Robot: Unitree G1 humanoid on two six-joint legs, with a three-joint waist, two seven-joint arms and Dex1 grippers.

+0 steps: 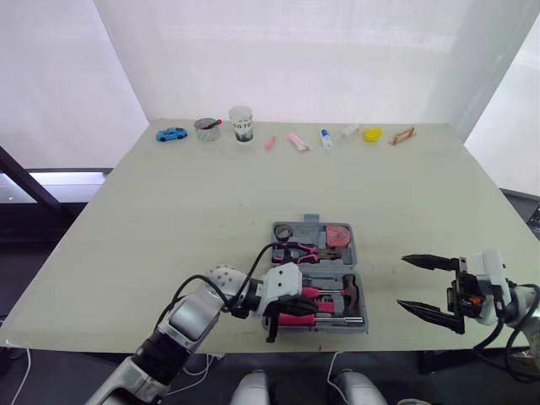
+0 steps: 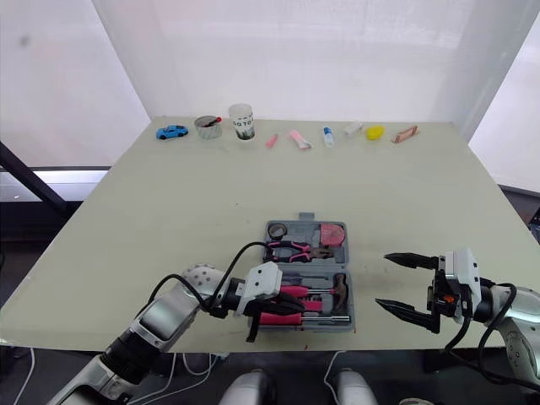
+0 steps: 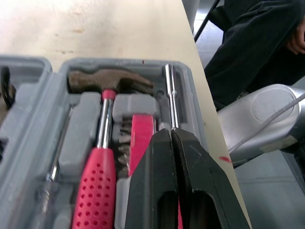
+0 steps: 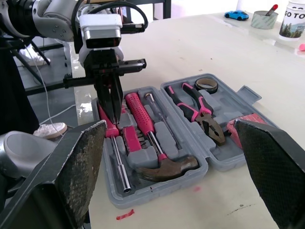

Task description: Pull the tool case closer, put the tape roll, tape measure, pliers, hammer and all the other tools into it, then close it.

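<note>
We see the open tool case (image 1: pixel 356 250) lying near the front edge of the table (image 1: pixel 169 219), with both grippers close by.

Our left gripper (image 4: pixel 114 115) points down into the near half of the case, its fingers pressed together over the pink handle of the steel-shafted driver (image 4: pixel 120 166); we cannot tell whether they pinch it. Just beside the driver lies the pink bit holder, and beyond it the hammer (image 4: pixel 148 135), in its own slot. The far half holds the pliers (image 4: pixel 198 107), the tape roll (image 4: pixel 206 85) and the tape measure (image 1: pixel 337 234). Our right gripper (image 1: pixel 403 283) hangs to the right of the case, apart from it, fingers spread wide.
</note>
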